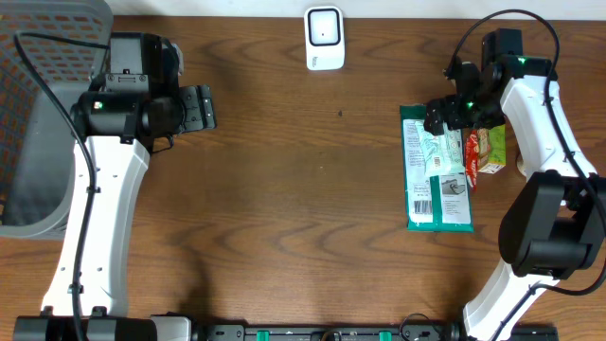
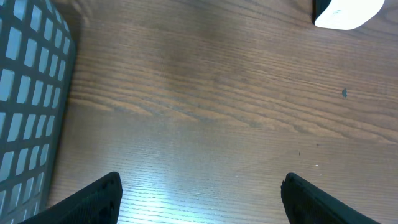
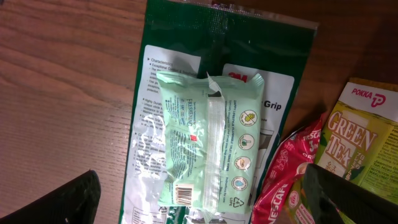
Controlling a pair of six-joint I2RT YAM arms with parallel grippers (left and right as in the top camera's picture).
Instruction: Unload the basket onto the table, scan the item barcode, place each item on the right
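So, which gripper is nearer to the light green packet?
Right. The right gripper hangs open over the light green packet; the left gripper is far across the table, beside the grey basket.

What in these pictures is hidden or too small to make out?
Left wrist view: white scanner, cut off by the top edge.
Right wrist view: green tea box, cut by the edge and a claw finger.
Overhead, dark green pack: barcode too small to read.
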